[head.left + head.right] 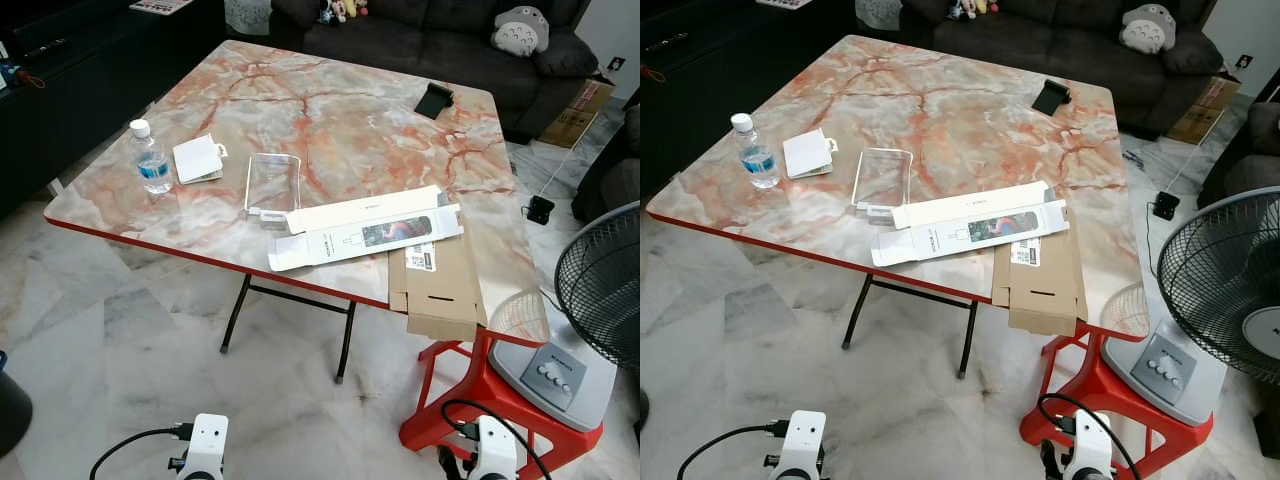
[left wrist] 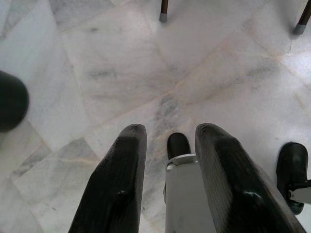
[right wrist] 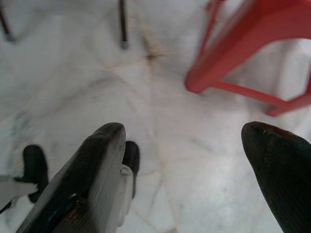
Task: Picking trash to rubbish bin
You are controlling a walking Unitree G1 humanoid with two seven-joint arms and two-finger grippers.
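Marble-look tabletop (image 1: 330, 120) with red edge, sofa behind, pale floor (image 1: 130, 360), fan (image 1: 600, 290) and red stool (image 1: 470, 395) on the right

Candidate trash all sits on the tabletop: bottle (image 1: 151, 159) near left edge, small white packet (image 1: 197, 158) just beside it, clear tray (image 1: 272, 183) toward centre, long white box (image 1: 365, 228) opened flat, brown carton (image 1: 440, 280) overhanging the near right edge under it. Black item (image 1: 434, 99) at far side, unclear what. No bin identified; dark round shape (image 2: 10, 99) on the floor at left, cannot tell what it is

Both arms hang low over the floor. Left pincer (image 2: 170, 150) slightly spread, holding nothing; right pincer (image 3: 187, 145) spread wide, holding nothing

Judgement: stage is the approach to the tabletop. Next move calls for stepping closer and raising an arm to a near-edge piece; the flat box and carton need an edge grip
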